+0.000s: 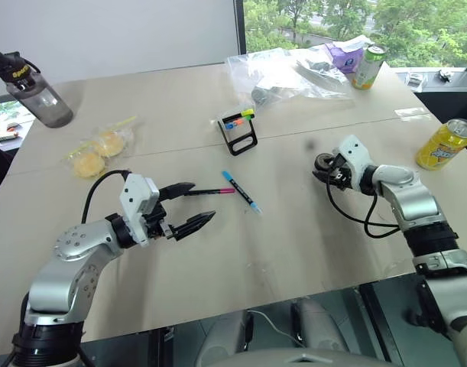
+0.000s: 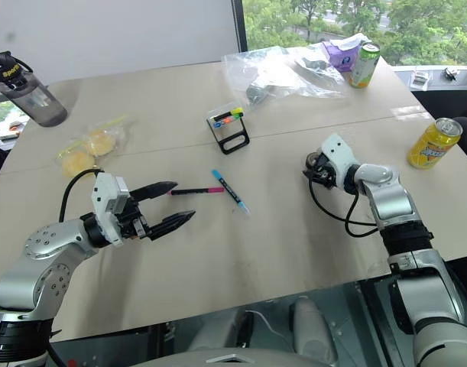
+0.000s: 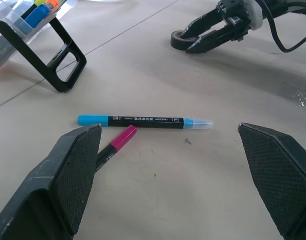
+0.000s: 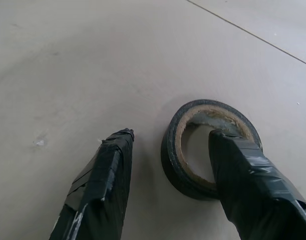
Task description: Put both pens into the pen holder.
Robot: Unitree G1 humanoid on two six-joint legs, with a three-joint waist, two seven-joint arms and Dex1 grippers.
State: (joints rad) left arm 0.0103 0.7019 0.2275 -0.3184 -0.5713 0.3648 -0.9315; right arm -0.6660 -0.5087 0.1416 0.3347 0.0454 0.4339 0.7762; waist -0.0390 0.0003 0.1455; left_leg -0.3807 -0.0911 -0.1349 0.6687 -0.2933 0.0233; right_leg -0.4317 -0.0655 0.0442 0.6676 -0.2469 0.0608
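Two pens lie on the table ahead of my left gripper (image 1: pixel 193 205), which stands open with nothing between its fingers. The black pen with the magenta end (image 1: pixel 215 191) lies just off the upper fingertip, pointing right. Beside it, touching or nearly touching its magenta end, the blue pen (image 1: pixel 241 191) lies slanted. The black open-frame pen holder (image 1: pixel 238 127) stands further back with coloured highlighter tips at its top. My right gripper (image 4: pixel 173 135) rests on the table to the right, open, with one finger inside a black tape roll (image 4: pixel 213 106) and the other outside its wall.
A dark water bottle (image 1: pixel 34 92) stands at the back left, with a bag of yellow items (image 1: pixel 95 145) near it. Clear plastic bags (image 1: pixel 294 69) and a green can (image 1: pixel 368 66) sit at the back right. A yellow can (image 1: pixel 445 144) stands near the right edge.
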